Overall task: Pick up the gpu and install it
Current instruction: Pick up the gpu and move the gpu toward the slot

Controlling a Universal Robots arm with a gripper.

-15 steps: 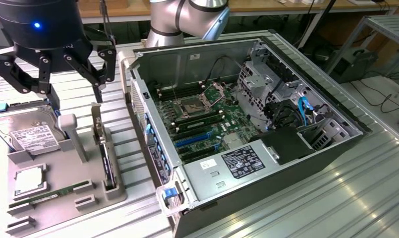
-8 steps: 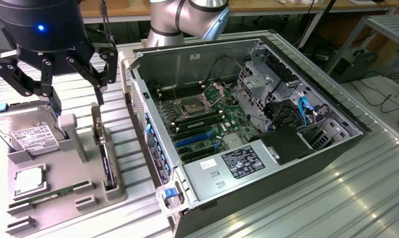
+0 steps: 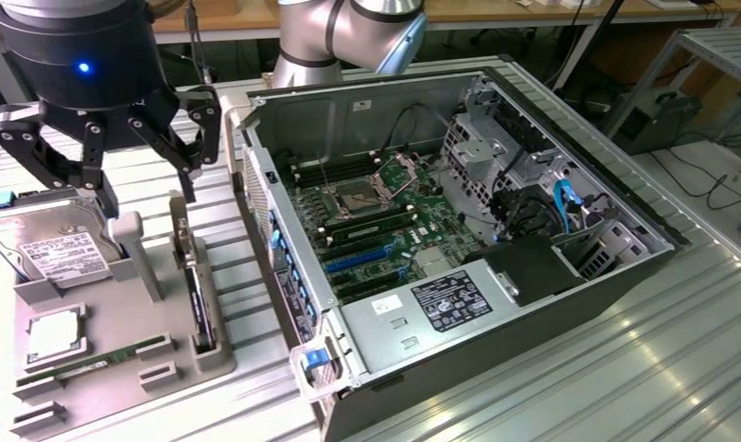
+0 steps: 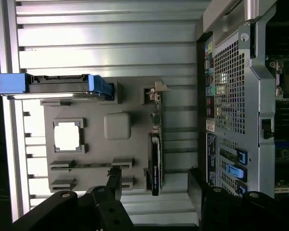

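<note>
We start at the claw (image 3: 146,189). Its black fingers (image 3: 189,180) are spread wide with nothing between them, and it hangs over the grey holder tray (image 3: 124,318). We judge that this spread is meant to straddle a thin card from both faces.

In the exterior view the gpu (image 3: 196,295) stands near the claw, at about five o'clock from it. It is set on its long edge in a narrow slot along the tray's three o'clock side. Stood this way, we think, its upper edge is free for fingers to come down around; a card lying flat would offer no purchase. In the wrist view the card's near end lies between the two fingers, so the claw looks lined up over it but apart from it.

The card is thin and flat, with a dark face, a strip of green board and a pale metal bracket (image 4: 156,90) at the end farther from the fingers.

Further out, the hard drive (image 3: 45,249) leans in its own cradle at eight o'clock from the claw. The processor chip (image 3: 53,333) lies flat at seven. At three o'clock of the tray the computer case (image 3: 383,87) lies on its side with the panel off. Its motherboard (image 3: 383,216) faces up, presumably so that a card can be lowered straight into the blue slots (image 3: 352,261).
</note>
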